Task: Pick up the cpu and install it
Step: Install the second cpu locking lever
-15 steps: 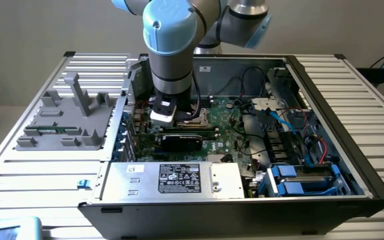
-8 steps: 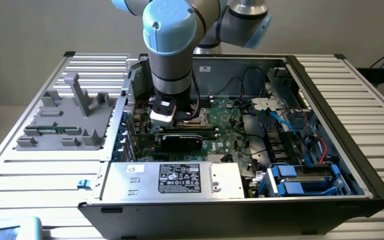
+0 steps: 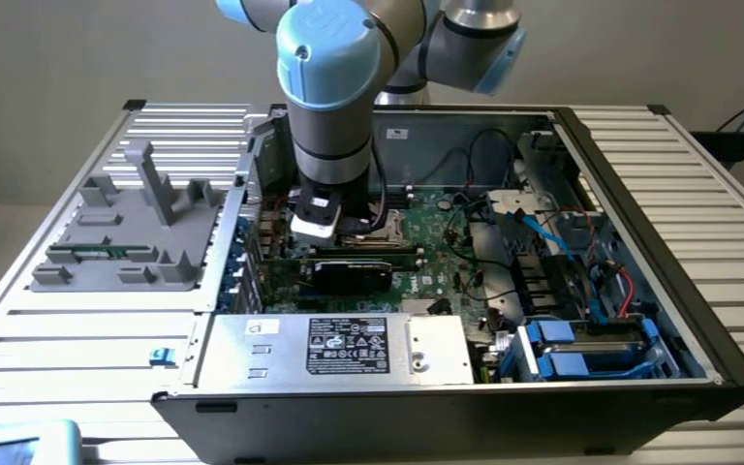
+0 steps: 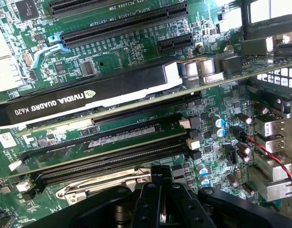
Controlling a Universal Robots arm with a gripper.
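Note:
My gripper is lowered inside the open computer case, right over the CPU socket on the green motherboard. In the wrist view its black fingers stand pressed together, and the gripper sits at the edge of the socket's metal frame and lever. Nothing shows between the fingers. The cpu is hidden or out of view.
A black NVIDIA graphics card and long dark slots lie beside the socket. Cables and blue drive bays fill the case on the exterior view's right. A grey fixture tray stands outside on the exterior view's left.

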